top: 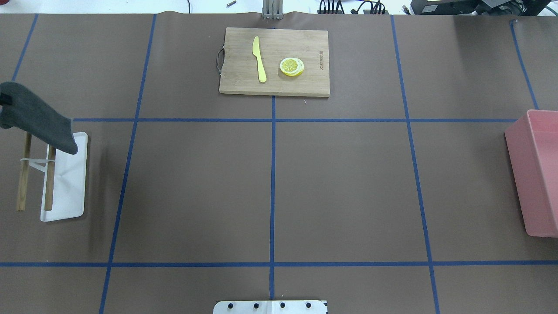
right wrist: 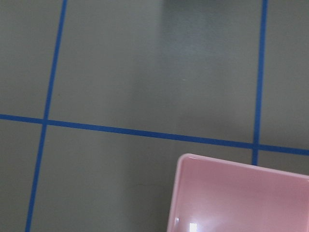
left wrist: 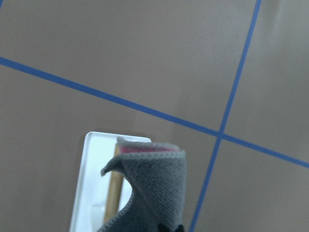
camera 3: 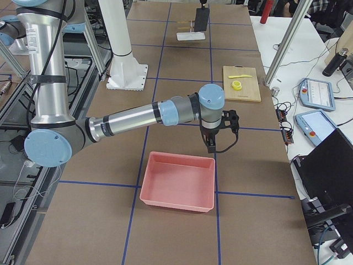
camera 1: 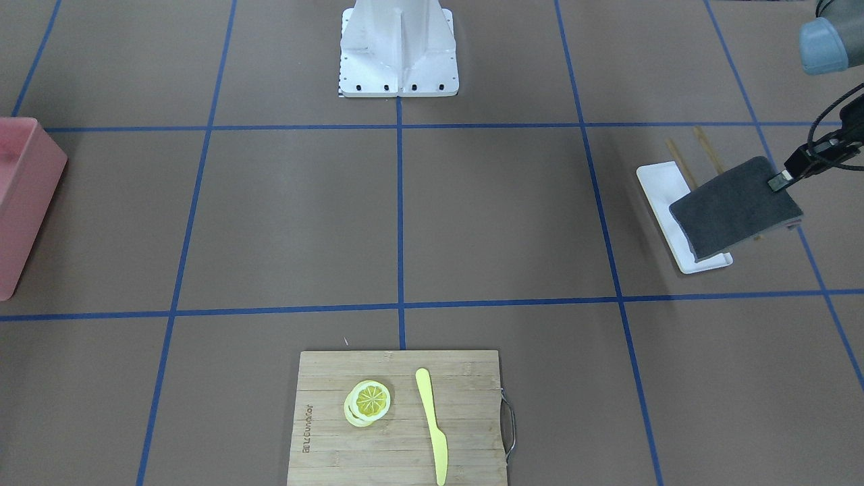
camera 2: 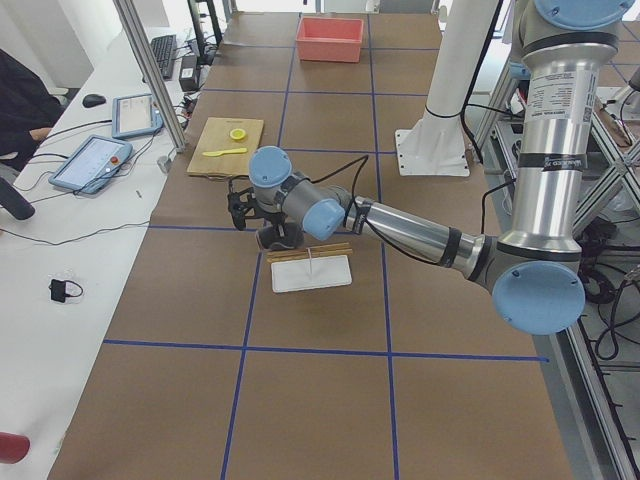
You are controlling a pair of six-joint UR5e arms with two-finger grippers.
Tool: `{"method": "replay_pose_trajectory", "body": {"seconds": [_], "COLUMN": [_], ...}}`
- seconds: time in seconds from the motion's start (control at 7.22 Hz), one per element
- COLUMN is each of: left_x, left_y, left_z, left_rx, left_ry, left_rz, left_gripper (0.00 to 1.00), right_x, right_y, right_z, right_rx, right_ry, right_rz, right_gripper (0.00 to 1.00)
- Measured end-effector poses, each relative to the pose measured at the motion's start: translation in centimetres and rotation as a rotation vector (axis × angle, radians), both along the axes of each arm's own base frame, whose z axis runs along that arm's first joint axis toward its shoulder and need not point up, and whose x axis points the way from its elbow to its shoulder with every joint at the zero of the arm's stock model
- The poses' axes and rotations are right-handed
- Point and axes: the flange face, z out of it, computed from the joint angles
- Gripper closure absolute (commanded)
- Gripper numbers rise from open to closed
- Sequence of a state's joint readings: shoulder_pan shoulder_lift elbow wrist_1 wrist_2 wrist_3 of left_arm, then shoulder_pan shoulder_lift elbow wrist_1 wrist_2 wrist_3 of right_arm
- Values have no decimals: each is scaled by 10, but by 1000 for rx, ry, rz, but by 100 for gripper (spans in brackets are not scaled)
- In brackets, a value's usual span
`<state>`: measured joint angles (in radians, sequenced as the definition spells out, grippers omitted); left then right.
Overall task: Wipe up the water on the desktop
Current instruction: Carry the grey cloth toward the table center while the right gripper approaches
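Observation:
The desktop (top: 340, 192) is a brown surface with blue tape lines; no water shows on it in any view. My left gripper (camera 1: 783, 178) is shut on the edge of a dark grey cloth (camera 1: 736, 208) and holds it in the air above a white tray (camera 1: 665, 202). The cloth also shows at the left edge of the overhead view (top: 41, 118) and in the left wrist view (left wrist: 152, 191), hanging with a pink inner side. My right gripper (camera 3: 211, 144) hovers just beyond the pink bin (camera 3: 177, 189); I cannot tell whether it is open or shut.
The white tray (top: 65, 183) carries a wooden rack (top: 49, 179). A bamboo cutting board (top: 274, 61) with a yellow knife (top: 259, 59) and lemon slices (top: 292, 66) lies at the far edge. The pink bin (top: 536, 174) stands at the right. The robot base (camera 1: 398, 50) is at the near edge.

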<state>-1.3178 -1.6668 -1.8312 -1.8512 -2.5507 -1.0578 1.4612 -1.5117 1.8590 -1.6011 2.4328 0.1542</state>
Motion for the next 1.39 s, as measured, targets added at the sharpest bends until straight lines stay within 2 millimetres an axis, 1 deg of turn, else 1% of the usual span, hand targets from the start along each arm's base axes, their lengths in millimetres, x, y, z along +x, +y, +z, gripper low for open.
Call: {"method": "replay_pose_trajectory", "body": {"seconds": [0.14, 0.28, 0.42, 0.55, 0.69, 0.83, 0.97, 1.11, 1.25, 1.39], "left_x": [6, 16, 34, 57, 84, 115, 145, 176, 207, 235], "left_y": [-16, -32, -44, -50, -51, -49, -44, -38, -32, -30], "left_z": [-30, -67, -105, -135, -157, -177, -197, -219, -239, -256], "left_rx": [-58, -123, -183, -224, -250, -272, -294, -319, -344, -375], "left_ry": [23, 49, 71, 81, 78, 73, 75, 79, 82, 85], "left_rz": [-44, -84, -106, -118, -128, -137, -144, -154, -167, -176], "left_gripper": [100, 100, 100, 100, 100, 100, 100, 100, 100, 100], "right_x": [-23, -48, -75, -103, -135, -167, -199, -232, -268, -308], "right_y": [-5, -8, -10, -12, -15, -16, -13, -3, 14, 37], "right_z": [-28, -51, -69, -87, -112, -141, -168, -189, -204, -216], "right_rx": [65, 145, 210, 250, 283, 344, 446, 541, 594, 650], "right_ry": [-19, -51, -89, -124, -151, -161, -162, -180, -222, -267], "right_rz": [-39, -75, -102, -120, -145, -171, -179, -159, -118, -78], "right_gripper": [0, 0, 0, 0, 0, 0, 0, 0, 0, 0]}}
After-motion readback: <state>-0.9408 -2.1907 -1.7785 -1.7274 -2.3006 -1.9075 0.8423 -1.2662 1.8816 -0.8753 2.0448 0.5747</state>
